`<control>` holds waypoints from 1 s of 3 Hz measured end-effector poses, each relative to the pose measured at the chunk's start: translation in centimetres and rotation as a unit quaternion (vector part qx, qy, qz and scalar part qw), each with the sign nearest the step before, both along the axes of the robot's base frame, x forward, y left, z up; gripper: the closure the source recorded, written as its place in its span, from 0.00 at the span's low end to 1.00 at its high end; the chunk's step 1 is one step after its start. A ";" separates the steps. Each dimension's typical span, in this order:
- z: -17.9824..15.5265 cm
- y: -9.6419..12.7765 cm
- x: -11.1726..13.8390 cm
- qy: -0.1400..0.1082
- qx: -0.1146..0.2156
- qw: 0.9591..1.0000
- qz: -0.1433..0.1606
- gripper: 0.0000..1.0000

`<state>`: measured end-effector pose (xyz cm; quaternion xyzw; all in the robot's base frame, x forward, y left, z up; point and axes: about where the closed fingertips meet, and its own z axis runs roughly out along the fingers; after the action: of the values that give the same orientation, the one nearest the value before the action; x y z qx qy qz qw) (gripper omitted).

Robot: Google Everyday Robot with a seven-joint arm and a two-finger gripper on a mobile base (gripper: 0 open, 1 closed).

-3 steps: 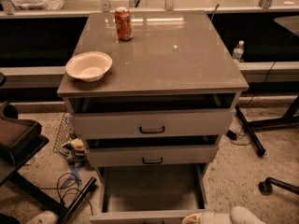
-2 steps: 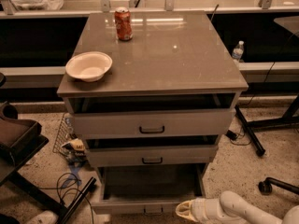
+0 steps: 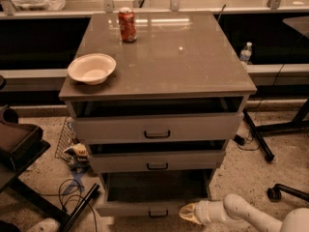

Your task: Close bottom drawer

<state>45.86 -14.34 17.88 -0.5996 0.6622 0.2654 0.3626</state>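
The bottom drawer (image 3: 140, 208) is the lowest of three grey-beige fronts, with a small black bar handle (image 3: 158, 213). It stands part way out, and a strip of its dark inside (image 3: 154, 186) shows. My gripper (image 3: 186, 213) comes in from the lower right on a white arm (image 3: 241, 211). Its pale tip sits against the right end of the drawer front, just right of the handle.
The middle drawer (image 3: 157, 161) and top drawer (image 3: 157, 128) also stand slightly out. A white bowl (image 3: 91, 67) and a red can (image 3: 127, 24) sit on the cabinet top. Cables and a black stand (image 3: 72, 204) lie at left, chair legs (image 3: 285, 192) at right.
The bottom drawer has slid back in a good way. My gripper has moved inward and left along with the drawer front.
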 end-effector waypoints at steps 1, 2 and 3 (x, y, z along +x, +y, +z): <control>-0.4 0.1 1.1 -0.001 0.002 1.000 -0.001 1.00; -1.7 0.4 4.7 -0.002 0.007 1.000 -0.004 1.00; -1.7 0.4 4.5 -0.002 0.007 1.000 -0.004 1.00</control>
<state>50.33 -13.96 16.23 -0.5951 0.6621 0.2673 0.3689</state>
